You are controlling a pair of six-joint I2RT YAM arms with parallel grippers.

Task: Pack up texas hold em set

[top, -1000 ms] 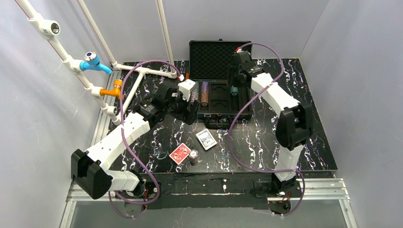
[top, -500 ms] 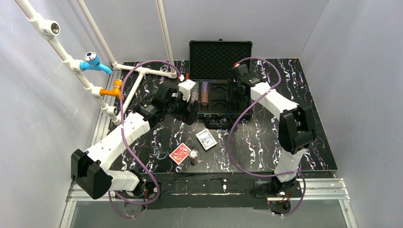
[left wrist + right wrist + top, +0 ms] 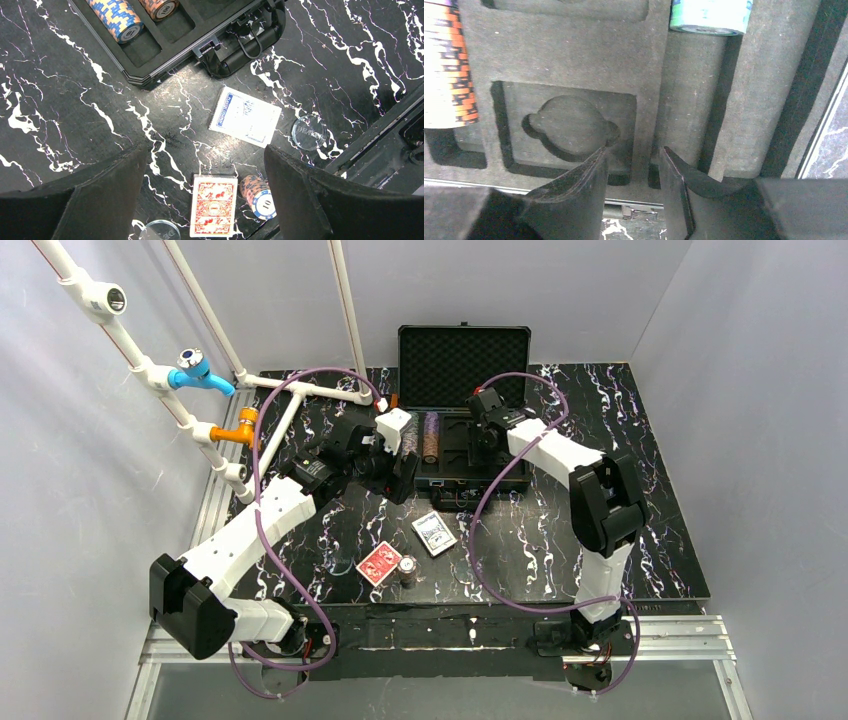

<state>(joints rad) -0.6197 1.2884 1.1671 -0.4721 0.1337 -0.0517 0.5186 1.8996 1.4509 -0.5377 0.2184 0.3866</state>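
1. My left pincer (image 3: 205, 155): jaws wide apart, empty, hanging over the table (image 3: 660, 490) by the case's near-left corner.
2. Near edge: red deck (image 3: 379, 563) with a loose chip stack (image 3: 407, 569) just beside it. The blue deck (image 3: 434, 533) lies behind them, with a clear disc (image 3: 309, 132) near it.
3. Case (image 3: 465, 355): open at far middle, lid upright. Orange chips (image 3: 431, 437) fill a left slot, teal chips (image 3: 710, 15) only the far part of a right one.
4. My right pincer (image 3: 634, 165): jaws partly apart, empty, low over the case foam. My cable (image 3: 478, 530) loops beside the blue deck.
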